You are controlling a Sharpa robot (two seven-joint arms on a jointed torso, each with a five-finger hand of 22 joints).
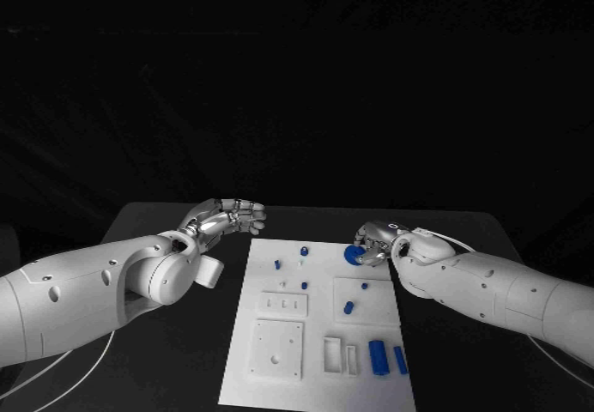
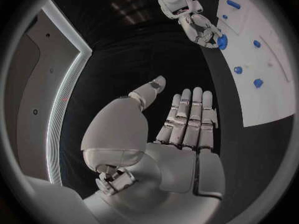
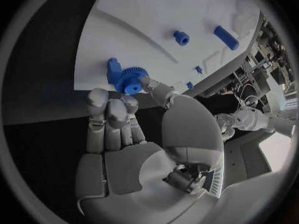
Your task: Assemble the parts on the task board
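The white task board [image 1: 310, 390] lies in the middle of the black table. My right hand [image 1: 381, 239] is at the board's far right corner and reaches around a blue gear [image 1: 354, 255], not yet gripping it. The right wrist view shows the gear [image 3: 131, 79] at the board's edge, with another blue piece [image 3: 112, 68] just behind it. I cannot tell whether the gear touches the board. My left hand [image 1: 230, 215] hovers off the board's far left corner. Its fingers [image 2: 190, 115] are stretched out and hold nothing.
Small blue pegs [image 1: 301, 252] [image 1: 349, 306] stand on the board's far half. Two blue blocks [image 1: 378, 357] [image 1: 400, 360] lie near its front right, beside a white slotted holder [image 1: 339, 354]. White raised plates [image 1: 283, 302] [image 1: 276, 348] sit on the left half.
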